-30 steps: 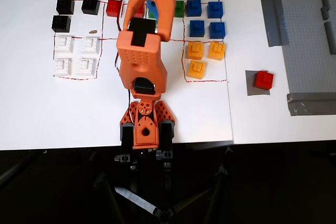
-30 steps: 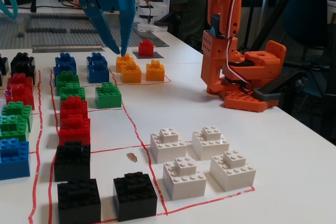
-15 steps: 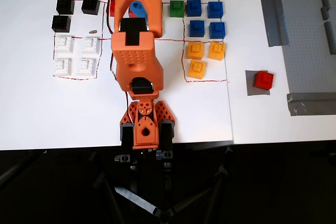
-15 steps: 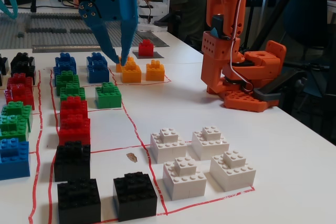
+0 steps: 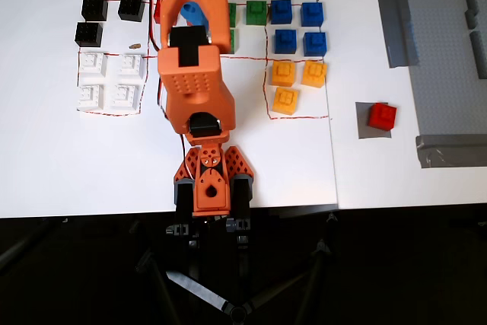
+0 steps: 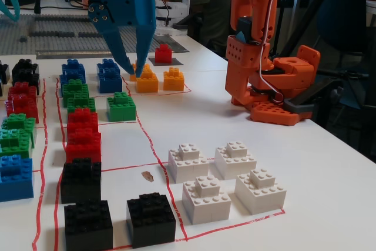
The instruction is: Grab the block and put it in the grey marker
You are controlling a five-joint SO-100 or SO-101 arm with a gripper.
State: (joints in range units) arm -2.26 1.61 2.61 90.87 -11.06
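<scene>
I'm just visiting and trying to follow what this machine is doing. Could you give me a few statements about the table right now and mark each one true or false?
1. The red block sits on the grey marker. True.
2. The gripper is clamped on a yellow block. False: its blue fingers are closed and hold nothing.
3. Three yellow-orange blocks lie inside one red-lined area. True.
4. The white blocks are stacked in one tall tower. False: four separate ones sit in a square group.
5. In the fixed view the gripper hangs over the black blocks. False: it is farther back, near the blue blocks and the yellow-orange ones.
</scene>
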